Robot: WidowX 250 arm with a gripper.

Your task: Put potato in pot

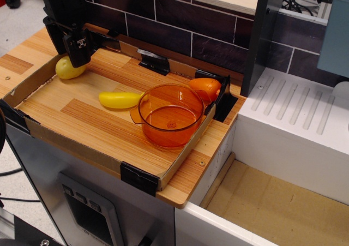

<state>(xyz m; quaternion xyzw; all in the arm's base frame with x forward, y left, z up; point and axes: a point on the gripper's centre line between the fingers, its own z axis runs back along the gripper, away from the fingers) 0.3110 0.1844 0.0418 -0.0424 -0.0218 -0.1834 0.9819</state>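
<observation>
**Gripper over the potato, grasp not yet made**

The black gripper point(76, 52) hangs at the far left corner of the wooden tray point(98, 131), directly over the potato point(64, 69), hiding the potato's upper right part. The potato lies on the tray floor beside the cardboard rim, well apart from the pot point(170, 115). Whether the fingers are spread or closed cannot be told from this view, since the dark body of the tool masks their tips; nor is it clear whether they touch the potato at all

The pot stands upright and empty toward the right side of the tray, one of its side handles pointing left. A yellow banana-like piece point(120, 99) lies just beside that handle, and an orange piece point(204, 86) sits behind the pot against the far rim

The step in hand looks like the reach and pick-up. The next move probably calls for settling the fingers around the potato's smooth, rounded sides, closing firmly, lifting clear of the rim, then carrying it rightward over the banana-like piece to the pot's wide mouth
</observation>
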